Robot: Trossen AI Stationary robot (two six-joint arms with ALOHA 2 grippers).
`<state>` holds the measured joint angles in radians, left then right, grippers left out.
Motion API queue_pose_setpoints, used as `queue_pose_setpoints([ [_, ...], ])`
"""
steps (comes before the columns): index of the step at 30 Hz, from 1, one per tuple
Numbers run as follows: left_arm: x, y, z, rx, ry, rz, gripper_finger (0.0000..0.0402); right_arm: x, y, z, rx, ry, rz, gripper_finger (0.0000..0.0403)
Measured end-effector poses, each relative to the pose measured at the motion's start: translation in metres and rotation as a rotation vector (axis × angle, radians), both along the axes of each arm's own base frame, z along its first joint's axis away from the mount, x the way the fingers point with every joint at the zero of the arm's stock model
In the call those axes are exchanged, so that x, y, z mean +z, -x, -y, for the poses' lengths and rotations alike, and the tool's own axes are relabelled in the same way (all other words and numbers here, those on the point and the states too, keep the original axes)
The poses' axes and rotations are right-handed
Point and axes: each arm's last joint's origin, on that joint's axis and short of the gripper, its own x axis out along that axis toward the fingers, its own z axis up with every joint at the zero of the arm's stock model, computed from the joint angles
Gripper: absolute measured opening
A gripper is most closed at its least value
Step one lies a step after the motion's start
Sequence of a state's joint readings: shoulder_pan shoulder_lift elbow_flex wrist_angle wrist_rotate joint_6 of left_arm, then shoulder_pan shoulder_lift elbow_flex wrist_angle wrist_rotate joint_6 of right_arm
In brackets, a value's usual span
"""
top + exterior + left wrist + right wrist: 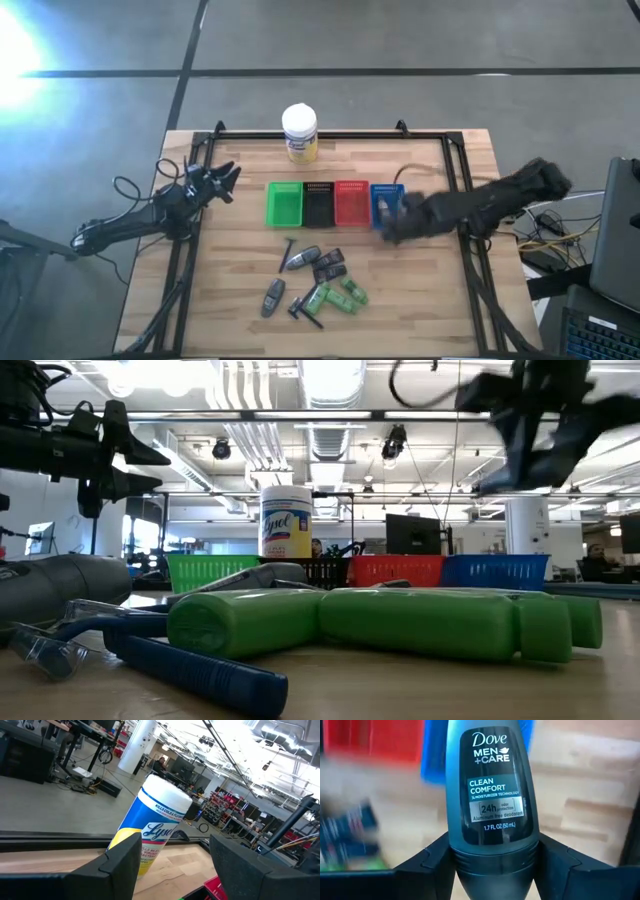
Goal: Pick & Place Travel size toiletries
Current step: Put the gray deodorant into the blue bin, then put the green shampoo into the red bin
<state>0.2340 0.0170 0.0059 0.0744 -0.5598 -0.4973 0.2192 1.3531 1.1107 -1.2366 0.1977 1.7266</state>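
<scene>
We see the right gripper (492,865) clamped around a grey Dove deodorant (492,795) near the blue basket (386,201); the smooth oval body could slip out. The left gripper (222,180) waits spread apart, while remaining toiletries (318,282) lie on the table (440,310).

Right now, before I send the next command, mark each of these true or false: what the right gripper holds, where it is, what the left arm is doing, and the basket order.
1. The right gripper is shut on a grey Dove deodorant. True.
2. It hovers by the green basket. False: by the blue basket.
3. The left gripper is open and holds nothing. True.
4. The baskets run red, green, blue, black. False: green basket, black basket, red basket, blue.
5. Toiletries remain on the table. True.
</scene>
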Motion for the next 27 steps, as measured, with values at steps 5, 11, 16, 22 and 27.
queue_pose_setpoints([
  [5, 0.0, 0.0, 0.0, 0.0, 0.0, 0.0, 0.0239, -0.027, 0.007, 0.042, -0.031, -0.054, 0.078, 0.0193],
  [11, 0.0, 0.0, 0.0, 0.001, 0.0, 0.0, 0.0239, -0.048, 0.007, 0.065, 0.031, -0.104, 0.047, 0.0214],
  [16, 0.0, 0.0, 0.0, 0.002, 0.0, 0.0, 0.0239, -0.043, 0.003, 0.067, 0.044, -0.085, 0.069, 0.029],
  [22, 0.0, 0.0, 0.0, 0.003, 0.0, 0.0, 0.0239, -0.035, 0.0, 0.064, 0.081, -0.068, 0.087, 0.0356],
  [27, 0.0, 0.0, 0.0, 0.003, 0.0, 0.0, 0.0239, -0.017, -0.017, 0.048, 0.282, -0.04, 0.14, 0.0365],
])
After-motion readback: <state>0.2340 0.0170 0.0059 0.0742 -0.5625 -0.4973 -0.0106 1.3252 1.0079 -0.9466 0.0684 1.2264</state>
